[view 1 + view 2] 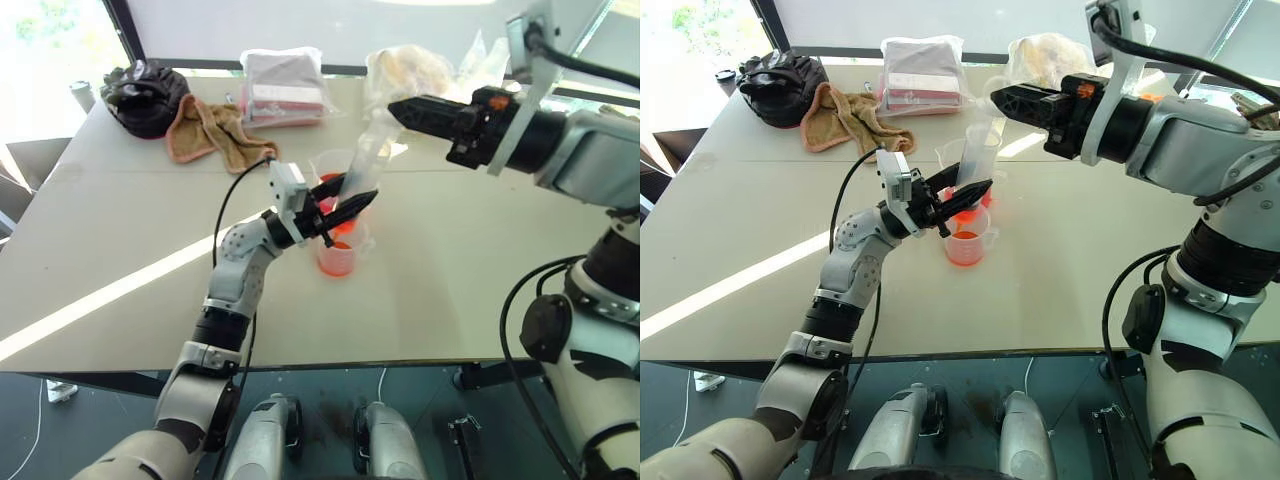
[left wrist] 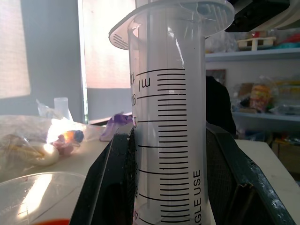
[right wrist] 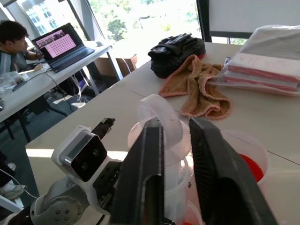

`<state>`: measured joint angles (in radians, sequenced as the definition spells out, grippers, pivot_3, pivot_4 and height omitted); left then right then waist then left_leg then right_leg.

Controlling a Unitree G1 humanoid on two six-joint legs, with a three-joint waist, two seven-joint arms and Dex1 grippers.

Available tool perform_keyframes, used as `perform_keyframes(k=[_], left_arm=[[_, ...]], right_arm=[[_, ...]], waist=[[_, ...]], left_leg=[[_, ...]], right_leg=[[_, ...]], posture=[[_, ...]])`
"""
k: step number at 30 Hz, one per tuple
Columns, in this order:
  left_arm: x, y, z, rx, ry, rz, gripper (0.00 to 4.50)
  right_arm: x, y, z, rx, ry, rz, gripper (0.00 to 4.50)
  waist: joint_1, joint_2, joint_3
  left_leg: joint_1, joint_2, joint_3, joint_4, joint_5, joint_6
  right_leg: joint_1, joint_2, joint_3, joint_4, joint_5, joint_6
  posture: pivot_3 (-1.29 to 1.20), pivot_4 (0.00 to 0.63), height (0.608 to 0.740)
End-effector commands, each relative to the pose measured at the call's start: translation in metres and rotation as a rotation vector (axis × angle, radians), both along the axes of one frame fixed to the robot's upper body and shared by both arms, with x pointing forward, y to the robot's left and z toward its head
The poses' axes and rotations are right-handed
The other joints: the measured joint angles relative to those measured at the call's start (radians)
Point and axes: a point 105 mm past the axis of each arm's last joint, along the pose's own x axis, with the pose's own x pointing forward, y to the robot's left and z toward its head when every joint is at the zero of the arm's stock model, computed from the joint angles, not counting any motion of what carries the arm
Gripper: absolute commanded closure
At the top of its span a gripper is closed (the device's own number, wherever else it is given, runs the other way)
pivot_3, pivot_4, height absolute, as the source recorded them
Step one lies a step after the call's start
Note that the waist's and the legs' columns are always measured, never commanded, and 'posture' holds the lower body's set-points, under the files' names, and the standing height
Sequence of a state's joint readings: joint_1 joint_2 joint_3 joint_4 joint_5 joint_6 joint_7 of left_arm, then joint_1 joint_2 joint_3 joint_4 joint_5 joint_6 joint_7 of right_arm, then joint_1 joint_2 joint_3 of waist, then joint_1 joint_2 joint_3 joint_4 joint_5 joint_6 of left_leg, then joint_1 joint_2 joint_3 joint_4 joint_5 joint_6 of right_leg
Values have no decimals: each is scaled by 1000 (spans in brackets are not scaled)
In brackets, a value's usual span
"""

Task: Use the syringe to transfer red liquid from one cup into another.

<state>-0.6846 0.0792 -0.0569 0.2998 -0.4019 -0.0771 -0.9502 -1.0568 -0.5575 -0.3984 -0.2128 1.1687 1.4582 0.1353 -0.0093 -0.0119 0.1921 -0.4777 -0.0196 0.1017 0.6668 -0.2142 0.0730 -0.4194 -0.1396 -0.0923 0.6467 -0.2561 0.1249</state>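
Note:
My left gripper [image 1: 352,204] is shut on the barrel of the clear syringe [image 1: 372,140], with its black fingers [image 2: 108,187] clamped on either side of the printed scale. The syringe stands tilted over two clear beakers. The nearer, narrower cup [image 1: 966,243] holds red liquid [image 1: 338,258]. The wider cup [image 3: 248,159] just behind it also has red liquid at the bottom. My left hand hides the syringe's tip. My right gripper [image 3: 176,123] reaches in level at the syringe's top and is shut on the plunger ring [image 3: 159,105].
At the far side of the table [image 1: 120,250] lie a black bag [image 1: 145,95], a tan towel [image 1: 210,130], a pink wrapped packet [image 1: 283,88] and a crumpled plastic bag [image 1: 410,65]. A person sits at a laptop [image 3: 58,44] beyond the table.

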Motion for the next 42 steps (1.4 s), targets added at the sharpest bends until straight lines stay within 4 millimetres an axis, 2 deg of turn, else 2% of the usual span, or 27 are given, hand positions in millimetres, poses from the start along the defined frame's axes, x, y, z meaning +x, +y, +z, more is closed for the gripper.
perform_keyframes(k=[1,12,19,26,42], left_arm=[[-9,-3,12,-5,-76,-29,3125],[-7,-3,16,-8,-72,-33,3125],[-6,-5,20,-15,-78,-37,3125],[-5,-7,23,-33,-65,-46,3125],[-8,-11,24,-41,-45,-77,3125]], right_arm=[[-6,-4,24,53,-99,-33,4440],[-18,16,19,-20,-88,39,4440],[-10,27,1,-39,-2,31,4440],[-12,37,-6,-47,34,49,4440],[-15,47,-25,64,278,85,4440]], waist=[[0,0,0],[0,0,0],[-1,0,0],[0,0,0],[-1,0,0]], left_leg=[[0,0,0,0,0,0],[0,0,0,0,0,0],[0,0,0,0,0,0],[0,0,0,0,0,0],[0,0,0,0,-2,5]], right_leg=[[0,0,0,0,0,0],[0,0,0,0,0,0],[0,0,0,0,0,0],[0,0,0,0,0,0],[0,1,0,0,0,0]], posture=[[0,150,740],[0,150,740],[0,150,740],[0,150,740],[0,150,740]])
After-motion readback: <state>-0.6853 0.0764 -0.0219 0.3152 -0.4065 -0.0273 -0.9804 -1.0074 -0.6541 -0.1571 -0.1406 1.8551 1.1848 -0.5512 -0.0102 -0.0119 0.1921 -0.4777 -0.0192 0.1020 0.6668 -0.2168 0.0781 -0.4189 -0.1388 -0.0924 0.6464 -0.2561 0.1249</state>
